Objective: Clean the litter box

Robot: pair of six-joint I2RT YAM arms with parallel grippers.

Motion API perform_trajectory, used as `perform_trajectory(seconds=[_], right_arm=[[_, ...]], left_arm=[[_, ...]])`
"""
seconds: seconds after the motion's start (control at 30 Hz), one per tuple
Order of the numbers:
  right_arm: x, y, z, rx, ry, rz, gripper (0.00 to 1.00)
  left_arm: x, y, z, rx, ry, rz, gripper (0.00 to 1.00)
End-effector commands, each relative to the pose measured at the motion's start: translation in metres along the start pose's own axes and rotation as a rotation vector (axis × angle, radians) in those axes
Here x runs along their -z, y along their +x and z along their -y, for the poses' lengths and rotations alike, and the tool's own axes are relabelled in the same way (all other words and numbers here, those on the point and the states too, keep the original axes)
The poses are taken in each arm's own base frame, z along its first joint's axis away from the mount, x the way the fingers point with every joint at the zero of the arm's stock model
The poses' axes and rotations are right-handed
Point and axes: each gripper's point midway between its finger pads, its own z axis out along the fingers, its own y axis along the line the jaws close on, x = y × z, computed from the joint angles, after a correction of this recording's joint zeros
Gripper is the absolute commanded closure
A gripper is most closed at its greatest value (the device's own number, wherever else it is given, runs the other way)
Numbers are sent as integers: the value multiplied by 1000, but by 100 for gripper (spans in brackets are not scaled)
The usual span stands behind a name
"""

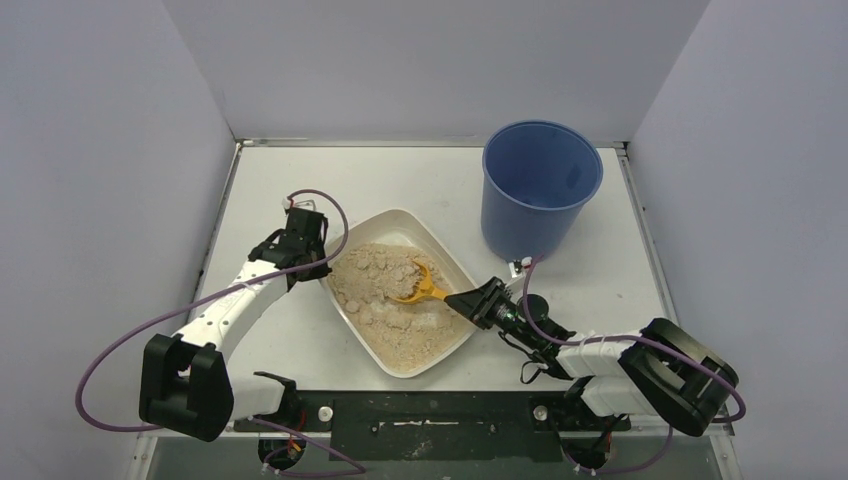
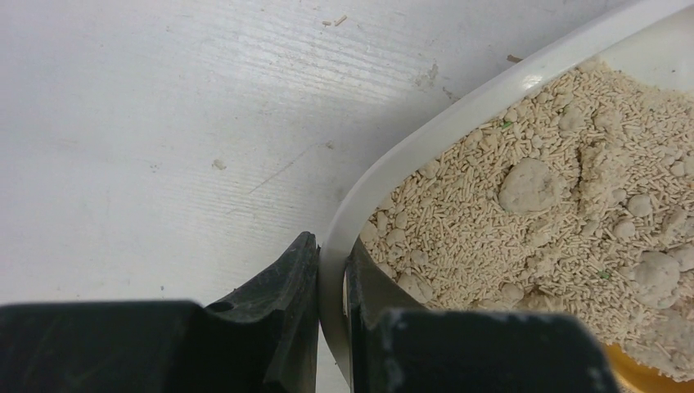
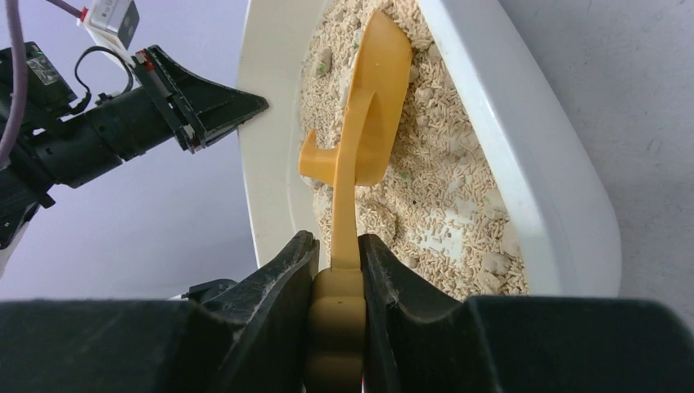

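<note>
As the white tabletop [image 1: 300, 180] carries everything, starting there: it sits inside three plain walls, arm bases at the near edge.

Litter box [image 1: 437, 248]: off-white shallow tray, mid-tabletop between the two arms, turned diagonally with one corner towards the far wall. Holds beige pellet litter [image 1: 385, 290], heaped on the left and middle; the right inner wall shows bare.

Bucket [image 1: 540, 190]: blue, round, upright, at the far right. Near the box's far-right side but apart from it.

Left tool [image 2: 331, 278]: closed on the box's left rim. Left wrist view shows one finger outside the wall and one inside against the litter, rim pinched between them.

Right tool [image 3: 337, 254]: closed on the handle end of the scoop [image 3: 372, 106], coming in over the box's near-right rim. Handle is gripped on both sides.

Scoop: orange-yellow, handle pointing back to the right tool, bowl out near the middle of the box. The bowl sits in the litter, turned edge-on to the right wrist camera. Can't tell whether it has anything in it.

Clumps [image 2: 528, 184]: several rounded lumps in the loose pellets, clearest in the left wrist view, inside the rim.
</note>
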Motion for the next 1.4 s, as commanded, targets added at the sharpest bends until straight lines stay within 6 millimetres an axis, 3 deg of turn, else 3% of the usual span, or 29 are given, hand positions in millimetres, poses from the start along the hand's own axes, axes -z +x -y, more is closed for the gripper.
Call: perform_trajectory(seconds=[0.0, 0.13, 0.4, 0.6, 0.67, 0.73, 0.8, 0.87, 0.93, 1.0, 1.1, 1.13, 1.23, 1.37], right_arm=[[9, -11, -22, 27, -121, 49, 100], [16, -13, -36, 21, -197, 56, 100], [29, -17, -59, 2, -313, 66, 100], [40, -20, -73, -16, -378, 82, 100], [41, -13, -76, 0, -395, 48, 100], [44, -16, -82, -8, -419, 48, 100], [50, -26, -74, -48, -402, 100, 100], [49, -17, -84, -19, -432, 55, 100], [52, -20, -104, -10, -503, 45, 100], [57, -37, -88, -85, -460, 127, 100], [52, -19, -111, -35, -518, 34, 100], [52, -16, -114, -40, -529, 15, 100], [59, -35, -93, -131, -485, 100, 100], [56, -15, -117, -83, -551, -7, 100]], left_arm=[[7, -33, -13, 16, -50, 117, 100], [3, -31, -15, 23, -56, 105, 100], [1, -29, -16, 28, -64, 95, 63], [0, -28, -15, 31, -60, 92, 46], [1, -29, -14, 35, -57, 98, 42], [2, -31, -14, 38, -52, 105, 39], [4, -34, -12, 42, -39, 119, 37], [6, -35, -10, 47, -25, 129, 36], [7, -36, -9, 49, -17, 132, 35], [8, -37, -8, 50, -11, 136, 35], [10, -39, -6, 56, 1, 146, 34], [11, -40, -5, 57, 6, 148, 33], [13, -41, -3, 60, 21, 153, 30], [14, -44, -2, 64, 31, 164, 26]])
